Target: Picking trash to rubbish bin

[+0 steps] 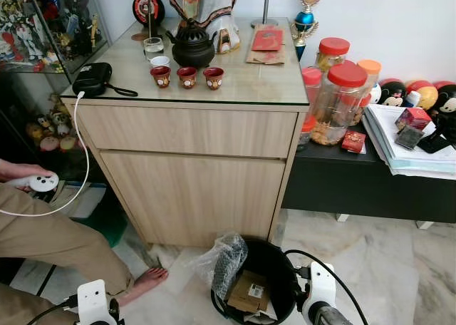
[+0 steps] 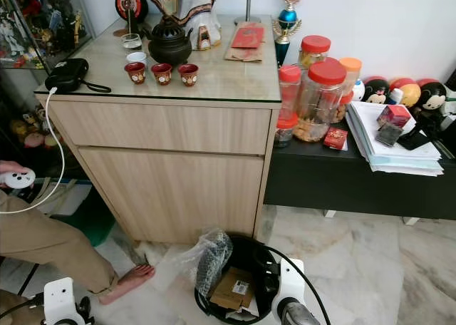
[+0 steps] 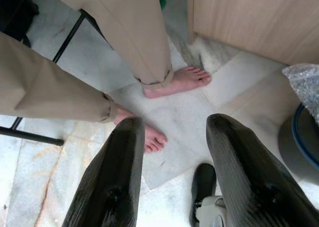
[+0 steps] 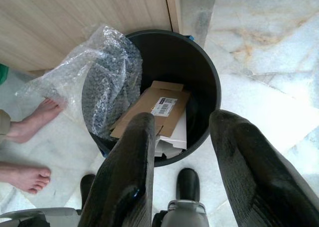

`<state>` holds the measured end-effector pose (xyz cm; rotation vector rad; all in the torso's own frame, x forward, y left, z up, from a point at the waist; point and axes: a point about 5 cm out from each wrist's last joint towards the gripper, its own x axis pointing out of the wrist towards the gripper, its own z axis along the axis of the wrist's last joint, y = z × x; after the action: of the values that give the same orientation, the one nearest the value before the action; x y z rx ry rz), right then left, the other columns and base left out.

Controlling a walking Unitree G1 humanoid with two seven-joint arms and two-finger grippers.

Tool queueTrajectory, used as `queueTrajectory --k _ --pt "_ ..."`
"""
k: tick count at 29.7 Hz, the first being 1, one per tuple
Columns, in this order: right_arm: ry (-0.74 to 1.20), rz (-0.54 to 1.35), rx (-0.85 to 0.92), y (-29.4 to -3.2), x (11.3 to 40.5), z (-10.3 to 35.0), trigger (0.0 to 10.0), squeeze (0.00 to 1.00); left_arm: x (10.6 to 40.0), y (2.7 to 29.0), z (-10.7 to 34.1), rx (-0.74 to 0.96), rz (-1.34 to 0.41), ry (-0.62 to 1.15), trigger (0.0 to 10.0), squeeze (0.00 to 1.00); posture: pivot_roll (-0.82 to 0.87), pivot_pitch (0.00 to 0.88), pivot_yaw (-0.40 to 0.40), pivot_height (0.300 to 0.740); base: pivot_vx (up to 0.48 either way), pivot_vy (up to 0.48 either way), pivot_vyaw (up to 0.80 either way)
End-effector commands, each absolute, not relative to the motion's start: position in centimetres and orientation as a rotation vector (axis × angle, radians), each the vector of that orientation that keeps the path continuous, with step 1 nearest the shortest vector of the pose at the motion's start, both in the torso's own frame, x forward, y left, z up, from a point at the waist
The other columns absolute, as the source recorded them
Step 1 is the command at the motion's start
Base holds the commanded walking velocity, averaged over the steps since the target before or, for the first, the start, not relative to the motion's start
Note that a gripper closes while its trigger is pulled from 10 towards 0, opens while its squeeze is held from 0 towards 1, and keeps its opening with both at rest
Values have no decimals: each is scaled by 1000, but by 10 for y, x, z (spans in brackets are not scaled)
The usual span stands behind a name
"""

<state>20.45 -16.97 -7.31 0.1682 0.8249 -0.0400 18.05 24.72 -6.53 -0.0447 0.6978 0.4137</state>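
A black round rubbish bin (image 4: pixel 205 82) stands on the marble floor in front of the wooden cabinet (image 1: pixel 192 182). Inside it lie a brown cardboard box (image 4: pixel 154 110) with a white label and some white card. A sheet of clear bubble wrap (image 4: pixel 102 82) hangs over the bin's rim, toward the cabinet side. My right gripper (image 4: pixel 182 152) hovers open just above the bin's near edge, nothing between its fingers. My left gripper (image 3: pixel 174 162) is open and empty, low over the floor beside a person's bare feet (image 3: pixel 177 81).
A person in tan trousers (image 1: pixel 50 239) sits at the left, holding a white controller (image 1: pixel 41 182). On the cabinet top are a teapot (image 1: pixel 191 45) and small red cups. A black low bench (image 1: pixel 370 182) at right carries jars and papers.
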Motion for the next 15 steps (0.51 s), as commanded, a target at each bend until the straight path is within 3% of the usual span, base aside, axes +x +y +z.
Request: queueTrajectory --k 1,15 --pt "833 -46 169 -169 202 -75 10000 0 176 246 -69 -31 414 736 10000 0 51 33 -9 740 0 0 0" --pt "833 -17 164 -163 204 -74 10000 0 180 241 -69 -30 381 746 10000 0 28 15 -1 740 0 0 0"
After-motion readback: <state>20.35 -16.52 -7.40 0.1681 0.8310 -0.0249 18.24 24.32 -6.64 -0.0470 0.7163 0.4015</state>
